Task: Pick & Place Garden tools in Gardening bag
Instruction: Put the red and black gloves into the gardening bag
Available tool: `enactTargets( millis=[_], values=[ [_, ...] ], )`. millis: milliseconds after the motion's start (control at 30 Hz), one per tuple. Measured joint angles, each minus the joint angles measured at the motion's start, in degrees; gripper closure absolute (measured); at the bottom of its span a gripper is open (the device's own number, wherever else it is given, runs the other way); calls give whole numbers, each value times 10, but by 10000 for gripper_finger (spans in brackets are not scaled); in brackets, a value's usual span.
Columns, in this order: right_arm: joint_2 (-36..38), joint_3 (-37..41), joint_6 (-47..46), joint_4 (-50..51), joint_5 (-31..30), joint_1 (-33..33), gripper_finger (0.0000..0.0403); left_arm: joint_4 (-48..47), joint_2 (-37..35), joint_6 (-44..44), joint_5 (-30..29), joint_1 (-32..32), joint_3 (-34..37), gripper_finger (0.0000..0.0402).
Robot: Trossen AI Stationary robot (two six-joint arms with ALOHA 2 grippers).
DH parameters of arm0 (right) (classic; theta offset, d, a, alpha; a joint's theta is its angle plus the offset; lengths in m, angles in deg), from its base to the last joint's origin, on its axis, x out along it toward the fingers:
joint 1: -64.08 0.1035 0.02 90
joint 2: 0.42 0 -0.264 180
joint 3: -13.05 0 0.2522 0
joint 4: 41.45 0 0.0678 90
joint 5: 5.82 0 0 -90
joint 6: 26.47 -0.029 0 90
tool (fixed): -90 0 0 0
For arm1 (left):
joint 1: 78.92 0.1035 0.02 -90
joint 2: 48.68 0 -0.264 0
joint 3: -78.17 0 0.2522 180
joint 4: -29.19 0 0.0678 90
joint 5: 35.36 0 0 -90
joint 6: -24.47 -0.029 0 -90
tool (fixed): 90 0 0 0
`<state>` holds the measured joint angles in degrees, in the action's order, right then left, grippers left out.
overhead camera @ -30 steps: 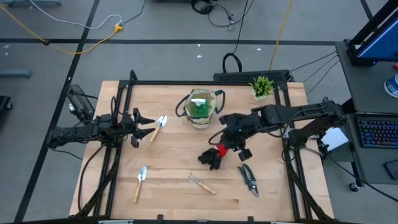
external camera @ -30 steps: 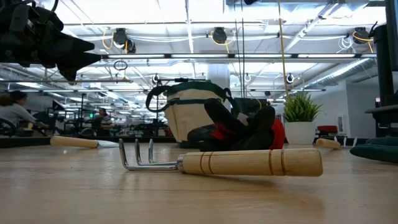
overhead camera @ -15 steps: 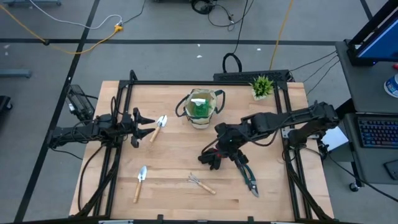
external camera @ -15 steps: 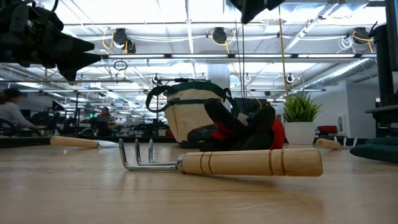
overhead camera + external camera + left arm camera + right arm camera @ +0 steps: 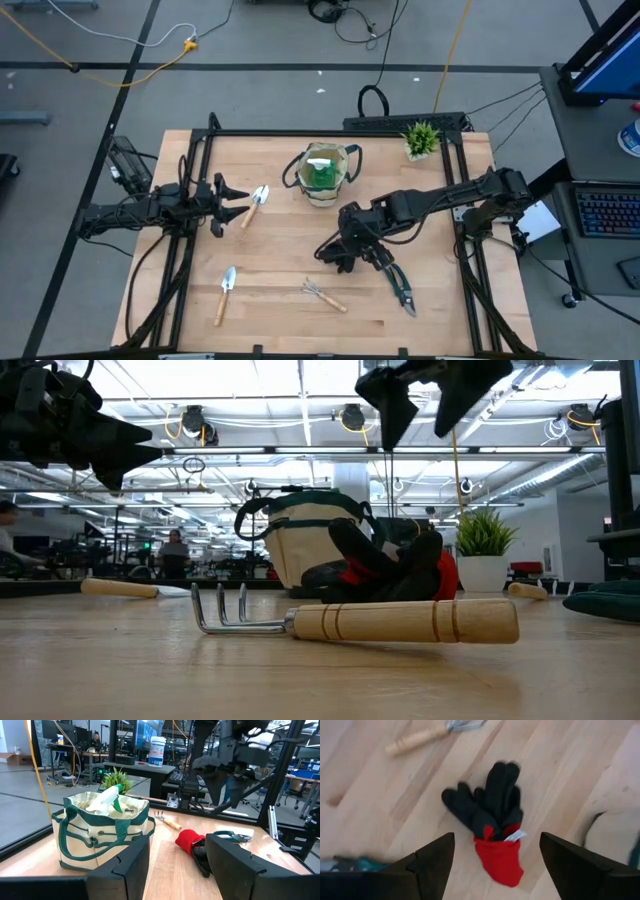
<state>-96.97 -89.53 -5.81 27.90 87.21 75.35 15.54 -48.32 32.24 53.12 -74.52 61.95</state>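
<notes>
Right gripper (image 5: 492, 851) has swung over the glove (image 5: 490, 817), fingers now wide, glove's length crossing the gap; left gripper (image 5: 177, 865) waits part-open.

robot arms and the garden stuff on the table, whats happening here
The right gripper hangs open directly above the red-black glove, which lies flat on the table. The left gripper waits near a trowel, holding nothing. The gardening bag already holds the green spray bottle. The rake, shears and second trowel lie loose.
</notes>
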Motion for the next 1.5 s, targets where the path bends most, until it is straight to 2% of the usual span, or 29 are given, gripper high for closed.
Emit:
enactTargets(
  millis=[333,700,867,967,1367,1500],
  values=[
    [-1,14,0,-1,0,0,119,0,0,-2,0,0,0,201],
    [-1,116,46,-63,-5,0,119,0,0,-42,1,0,0,201],
    [-1,151,72,-103,-63,-2,119,-1,0,-42,1,0,0,201],
    [-1,169,87,-119,-75,-6,119,-1,0,-42,1,0,0,201],
    [-1,224,109,-198,-73,-23,119,-1,0,-42,0,0,0,201],
    [-1,241,117,-234,-36,-26,119,-1,0,-41,-1,0,0,201]
  ],
)
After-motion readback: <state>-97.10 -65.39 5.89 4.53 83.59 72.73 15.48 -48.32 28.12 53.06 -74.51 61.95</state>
